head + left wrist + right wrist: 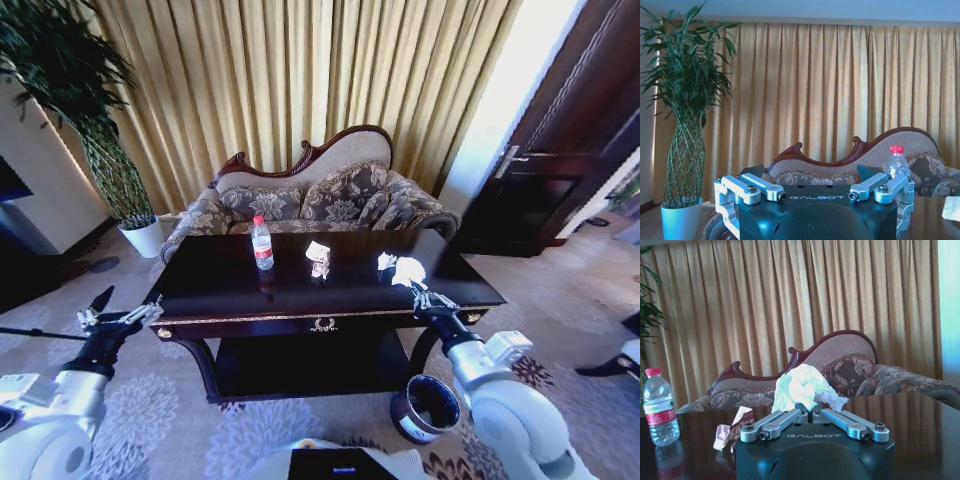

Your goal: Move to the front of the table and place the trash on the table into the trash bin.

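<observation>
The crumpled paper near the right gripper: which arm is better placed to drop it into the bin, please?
Right. The right gripper is shut on the crumpled paper, and the trash bin sits on the floor beside that arm. The left gripper hangs open off the table's near left corner.

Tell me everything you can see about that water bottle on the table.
The bottle is small, clear plastic, with a red cap and a red label around its middle. It stands upright, cap on, on the dark glossy table, toward the back left, and its reflection shows in the tabletop. Nothing touches it: the crumpled papers lie apart to its right, and both grippers are away from it.
</observation>
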### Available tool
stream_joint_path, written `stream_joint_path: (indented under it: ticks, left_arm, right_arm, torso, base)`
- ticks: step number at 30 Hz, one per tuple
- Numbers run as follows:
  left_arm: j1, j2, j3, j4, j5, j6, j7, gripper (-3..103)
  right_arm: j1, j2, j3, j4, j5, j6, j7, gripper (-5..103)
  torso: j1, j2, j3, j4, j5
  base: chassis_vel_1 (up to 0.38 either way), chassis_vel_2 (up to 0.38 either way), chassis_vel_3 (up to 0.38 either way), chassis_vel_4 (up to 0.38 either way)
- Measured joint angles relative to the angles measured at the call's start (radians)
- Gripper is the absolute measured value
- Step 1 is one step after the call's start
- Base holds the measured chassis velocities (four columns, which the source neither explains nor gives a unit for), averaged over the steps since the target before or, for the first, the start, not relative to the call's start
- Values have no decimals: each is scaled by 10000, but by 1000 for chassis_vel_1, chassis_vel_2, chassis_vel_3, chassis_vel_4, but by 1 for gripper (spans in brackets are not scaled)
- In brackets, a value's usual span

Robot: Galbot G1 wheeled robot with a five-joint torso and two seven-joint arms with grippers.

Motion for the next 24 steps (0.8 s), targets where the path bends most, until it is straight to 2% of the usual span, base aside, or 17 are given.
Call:
stream_joint_path:
  ticks: [24]
  left_arm:
    - [-27,-84,64,52,18,-4,70,100]
  right_arm:
    - [47,47,-72,-119,-23,-41,-45,0]
  torso:
    - [-1,1,0,0,1]
  base:
    - [116,-110,-116,110]
